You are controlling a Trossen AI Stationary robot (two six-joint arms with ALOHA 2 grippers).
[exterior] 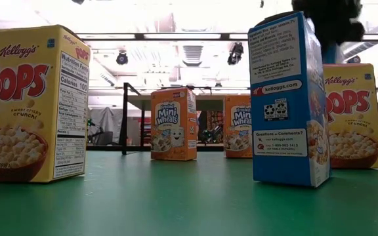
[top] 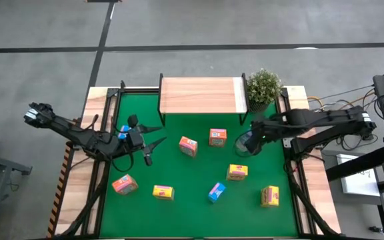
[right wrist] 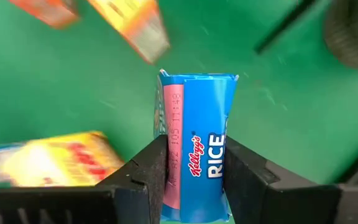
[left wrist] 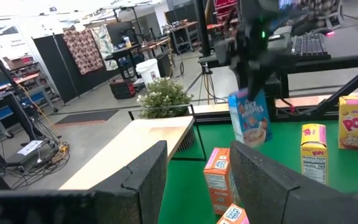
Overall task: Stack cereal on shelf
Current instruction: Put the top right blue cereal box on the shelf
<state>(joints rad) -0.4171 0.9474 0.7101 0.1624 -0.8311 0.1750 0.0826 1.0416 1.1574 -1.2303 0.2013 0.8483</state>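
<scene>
One blue cereal box [right wrist: 197, 155] sits clamped between the two dark fingers [right wrist: 135, 180] of the right end effector [top: 251, 142], which has closed on its broad faces; in the left wrist view this box [left wrist: 250, 117] hangs clear above the green mat. It is at the right part of the mat, just in front of the potted plant [top: 263, 85] and near the right end of the light-wood shelf [top: 202, 95], whose board is bare. Seven other small boxes are spread over the green mat [top: 192, 180]: orange-red ones [top: 188, 146] near the middle, yellow ones [top: 163, 193] and a blue one [top: 217, 192] toward the front. The left end effector [top: 149, 148] hovers over the left part of the mat with its fingers partly apart, gripping nothing; a blue box [top: 123, 131] lies just behind it.
</scene>
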